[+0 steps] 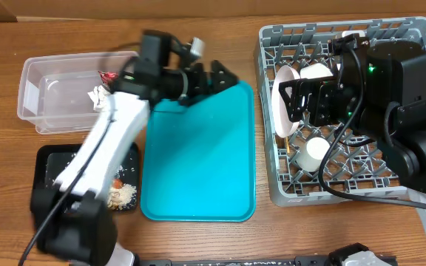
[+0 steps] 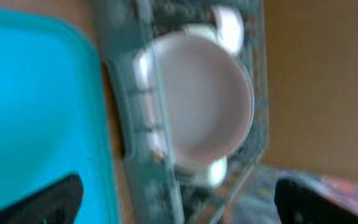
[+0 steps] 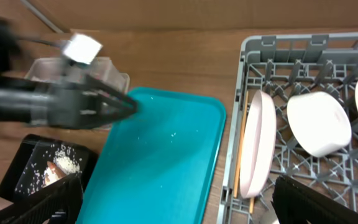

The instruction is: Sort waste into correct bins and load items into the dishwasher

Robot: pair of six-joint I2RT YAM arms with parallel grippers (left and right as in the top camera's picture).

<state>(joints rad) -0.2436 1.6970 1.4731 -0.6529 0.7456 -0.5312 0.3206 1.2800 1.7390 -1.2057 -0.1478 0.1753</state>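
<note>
My left gripper (image 1: 226,77) is open and empty above the far edge of the empty teal tray (image 1: 198,162), pointing toward the grey dish rack (image 1: 346,193). Its blurred wrist view shows the open fingers (image 2: 179,200), the tray (image 2: 36,112) and a white dish (image 2: 204,106) in the rack. My right gripper (image 1: 293,100) hovers over the rack's left side, open and empty (image 3: 176,194). A white plate (image 3: 257,149) stands on edge in the rack (image 3: 303,46), with a white bowl (image 3: 319,123) beside it and a wooden stick (image 3: 237,168) along the rack's edge.
A clear plastic bin (image 1: 43,92) with scraps of waste stands at the back left. A black tray (image 1: 50,166) with rice and food bits lies at the front left; it also shows in the right wrist view (image 3: 27,168). A white cup (image 1: 314,153) sits in the rack.
</note>
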